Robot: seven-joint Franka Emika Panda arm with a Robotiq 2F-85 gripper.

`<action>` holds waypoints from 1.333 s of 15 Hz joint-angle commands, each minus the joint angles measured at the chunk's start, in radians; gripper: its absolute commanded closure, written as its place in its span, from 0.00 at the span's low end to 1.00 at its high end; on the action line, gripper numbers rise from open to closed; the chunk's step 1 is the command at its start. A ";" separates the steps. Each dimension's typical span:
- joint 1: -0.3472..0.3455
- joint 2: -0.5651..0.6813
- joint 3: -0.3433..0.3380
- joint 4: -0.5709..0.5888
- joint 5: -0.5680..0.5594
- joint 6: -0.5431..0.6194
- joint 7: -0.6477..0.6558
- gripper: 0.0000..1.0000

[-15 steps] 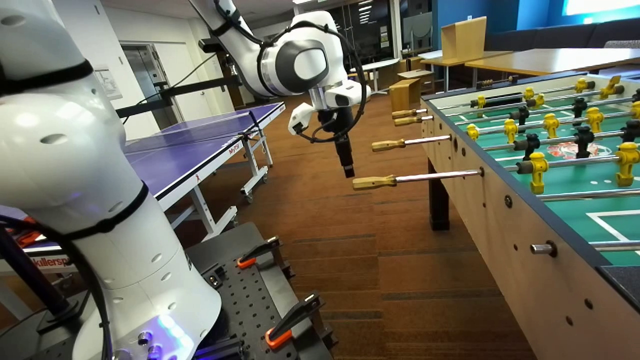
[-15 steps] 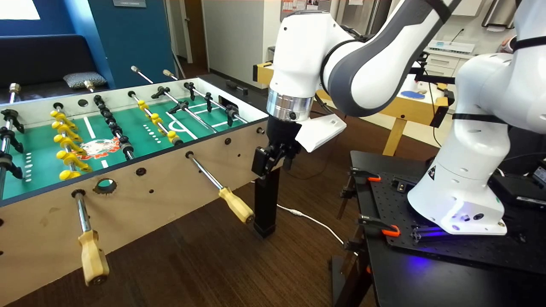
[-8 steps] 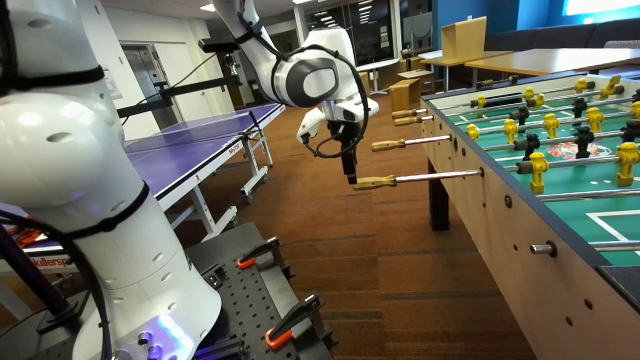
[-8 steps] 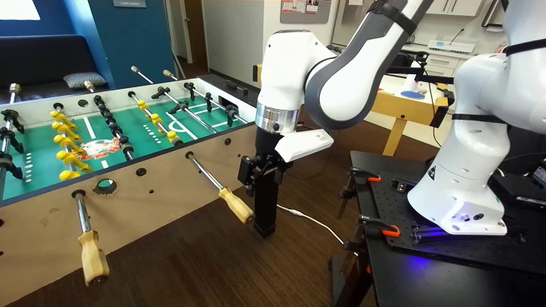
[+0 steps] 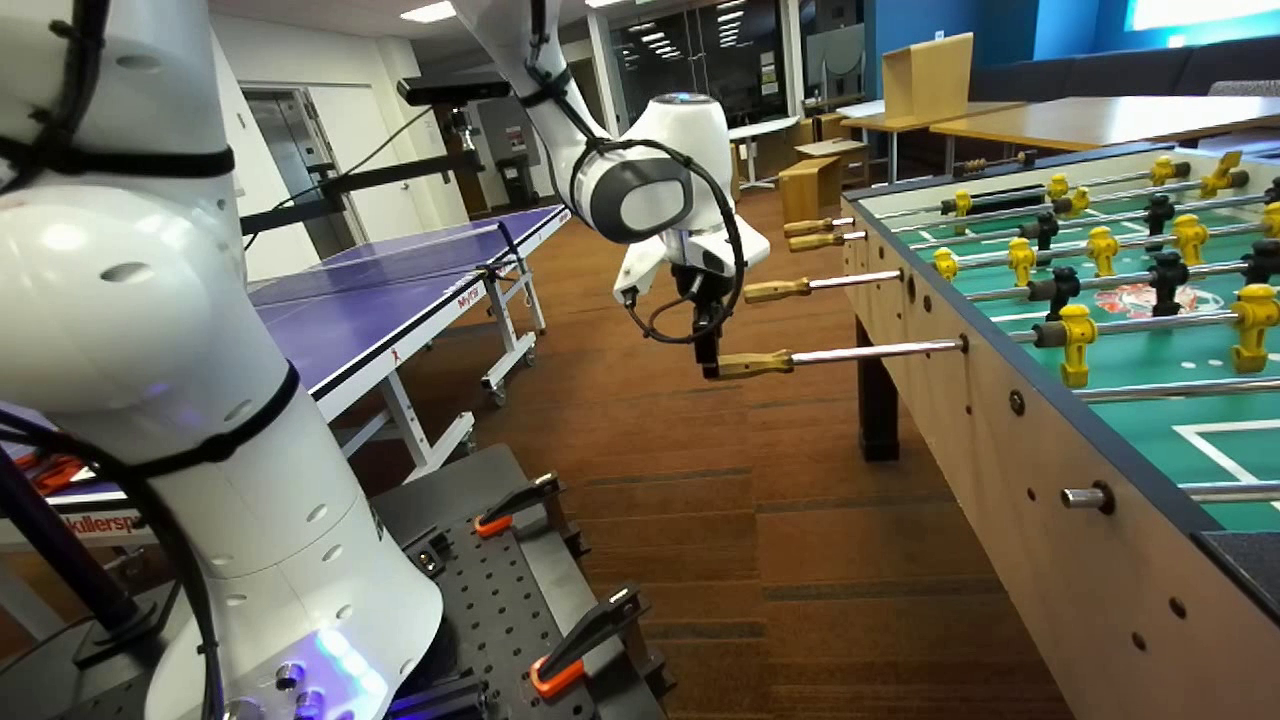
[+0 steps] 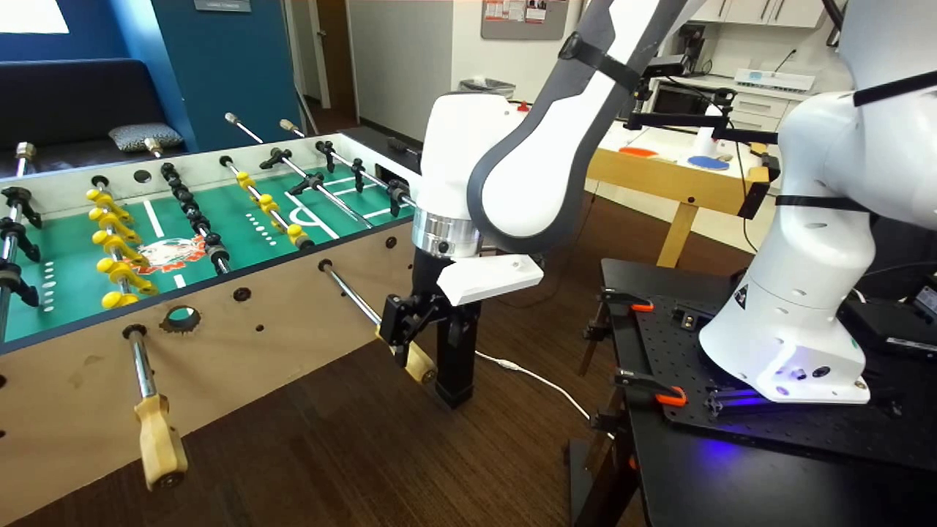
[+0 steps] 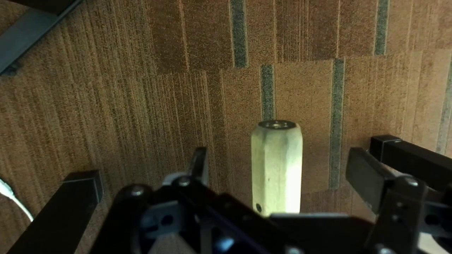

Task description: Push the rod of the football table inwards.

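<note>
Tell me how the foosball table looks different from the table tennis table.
The foosball table has a green playfield; the table-tennis table has a purple top. The foosball table carries yellow and black player figures; the table-tennis table carries a net. Both stand on legs.

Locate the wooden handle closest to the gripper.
The wooden handle shows just right of centre in the wrist view, between the fingers of the open gripper.

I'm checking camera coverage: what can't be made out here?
Wrist view: inner end of the wooden rod handle, hidden by the claw.
In an exterior view: middle of that handle, hidden by the claw.
In both exterior views: part of the foosball table, cut off by a side edge.
In an exterior view: posted papers, too small to read.
</note>
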 commanded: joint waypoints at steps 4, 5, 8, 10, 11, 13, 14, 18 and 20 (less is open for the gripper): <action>0.020 0.080 -0.018 0.062 0.022 0.016 -0.033 0.25; 0.023 0.085 -0.021 0.065 0.019 0.015 -0.033 0.26; 0.033 0.094 -0.031 0.072 0.015 0.014 -0.038 0.51; 0.039 0.096 -0.037 0.075 0.012 0.014 -0.036 0.65; 0.043 0.096 -0.041 0.077 0.009 0.012 -0.034 0.73; 0.054 0.094 -0.052 0.080 0.000 0.010 -0.033 0.84; 0.061 0.094 -0.061 0.083 -0.005 0.007 -0.030 0.84; 0.090 0.098 -0.111 0.104 -0.041 -0.007 -0.013 0.84; 0.096 0.107 -0.137 0.131 -0.062 -0.020 -0.011 0.84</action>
